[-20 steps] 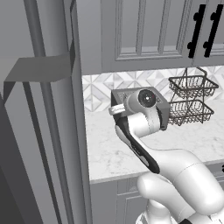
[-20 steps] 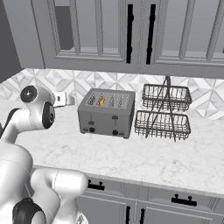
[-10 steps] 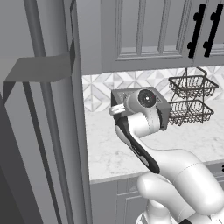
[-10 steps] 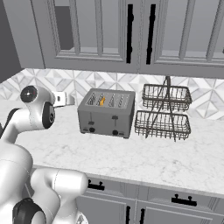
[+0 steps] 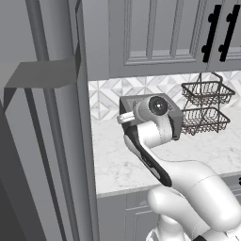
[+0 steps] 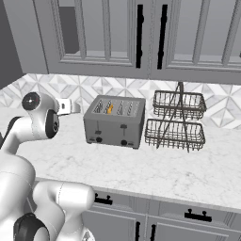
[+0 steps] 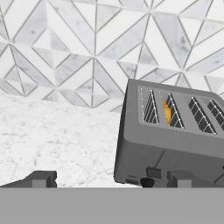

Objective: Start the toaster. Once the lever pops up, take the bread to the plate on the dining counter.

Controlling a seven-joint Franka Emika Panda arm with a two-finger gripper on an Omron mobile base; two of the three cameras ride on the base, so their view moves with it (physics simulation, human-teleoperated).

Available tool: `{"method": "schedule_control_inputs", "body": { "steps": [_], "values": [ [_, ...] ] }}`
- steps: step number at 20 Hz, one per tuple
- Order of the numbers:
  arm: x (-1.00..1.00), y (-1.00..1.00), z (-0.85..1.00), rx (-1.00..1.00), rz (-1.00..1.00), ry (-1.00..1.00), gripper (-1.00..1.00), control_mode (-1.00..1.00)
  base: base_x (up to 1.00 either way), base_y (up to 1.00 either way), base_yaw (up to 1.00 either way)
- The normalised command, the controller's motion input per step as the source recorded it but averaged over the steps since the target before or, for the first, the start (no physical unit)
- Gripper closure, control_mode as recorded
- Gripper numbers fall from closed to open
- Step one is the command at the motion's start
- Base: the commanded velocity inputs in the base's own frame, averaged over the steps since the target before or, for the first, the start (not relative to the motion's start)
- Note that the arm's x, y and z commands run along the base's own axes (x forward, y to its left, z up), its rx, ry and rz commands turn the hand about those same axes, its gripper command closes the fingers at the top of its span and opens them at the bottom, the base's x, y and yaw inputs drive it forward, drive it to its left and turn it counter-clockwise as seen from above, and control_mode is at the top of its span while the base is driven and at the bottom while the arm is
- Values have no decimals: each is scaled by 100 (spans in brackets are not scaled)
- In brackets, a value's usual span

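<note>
The grey toaster (image 6: 114, 123) stands on the marble counter against the tiled wall, and its corner (image 5: 126, 101) shows behind my arm. The bread (image 6: 109, 108) sits down in one top slot, only its golden edge (image 7: 167, 112) showing. A small dark lever (image 7: 154, 172) sits on the front face above a round black knob (image 7: 147, 182). My gripper (image 7: 111, 179) is open and empty, held level to the left of the toaster (image 7: 166, 144) and a short way off it. The plate and the dining counter are out of view.
A two-tier black wire basket (image 6: 176, 121) stands right of the toaster, close beside it. Upper cabinets (image 6: 141, 37) hang low over the counter. A tall grey panel (image 5: 52, 141) closes off the left. The counter's front edge (image 6: 155, 195) runs below.
</note>
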Motion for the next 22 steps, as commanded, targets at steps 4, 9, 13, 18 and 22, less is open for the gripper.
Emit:
{"method": "schedule_control_inputs", "body": {
  "steps": [4,9,13,18,22],
  "values": [
    [0,0,0,0,0,0,-100,-100,0,0,0],
    [0,0,0,0,0,0,-100,-100,0,0,0],
    [0,0,0,0,0,0,-100,-100,0,0,0],
    [0,0,0,0,0,0,-100,-100,0,0,0],
    [0,0,0,0,0,0,-100,-100,0,0,0]
  ]
}}
